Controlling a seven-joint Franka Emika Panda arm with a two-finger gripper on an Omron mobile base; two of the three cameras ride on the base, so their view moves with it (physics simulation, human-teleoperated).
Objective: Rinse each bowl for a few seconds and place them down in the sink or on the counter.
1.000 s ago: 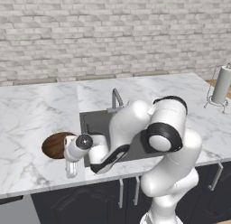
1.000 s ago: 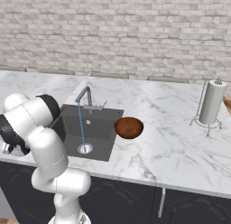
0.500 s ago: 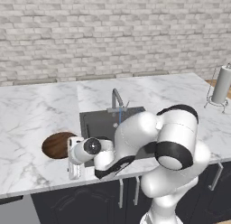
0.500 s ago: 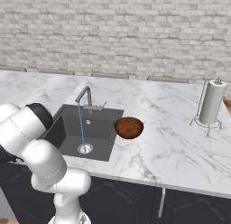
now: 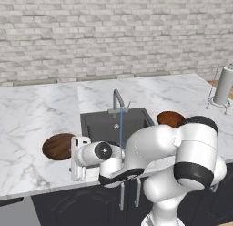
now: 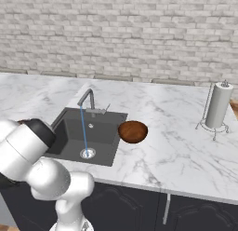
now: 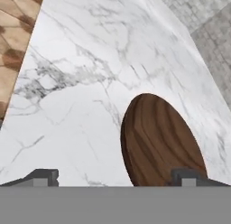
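One dark brown wooden bowl (image 5: 58, 146) rests on the white marble counter (image 5: 32, 115) left of the sink (image 5: 104, 125). My gripper (image 5: 76, 159) hangs low at the counter's front edge, just right of that bowl. In the hand view the bowl (image 7: 158, 142) lies ahead, towards the right fingertip. The gripper (image 7: 115, 177) is open, with nothing held. The other bowl (image 6: 133, 131) sits on the counter at the sink's (image 6: 69, 132) right rim, also seen as bowl (image 5: 171, 119). A thin stream of water (image 6: 83, 130) falls from the steel faucet (image 6: 88, 97) to the drain.
A paper towel holder (image 6: 217, 106) stands on the counter far to the right. A grey brick wall (image 5: 113, 33) backs the worktop. Dark cabinets (image 6: 139, 207) run below. In the hand view, wooden floor (image 7: 16, 38) shows beyond the counter edge.
The arm's elbow and upper links have dropped and folded forward over the sink's front. The hand stays near the left bowl. Both bowls are where they were; water keeps running.
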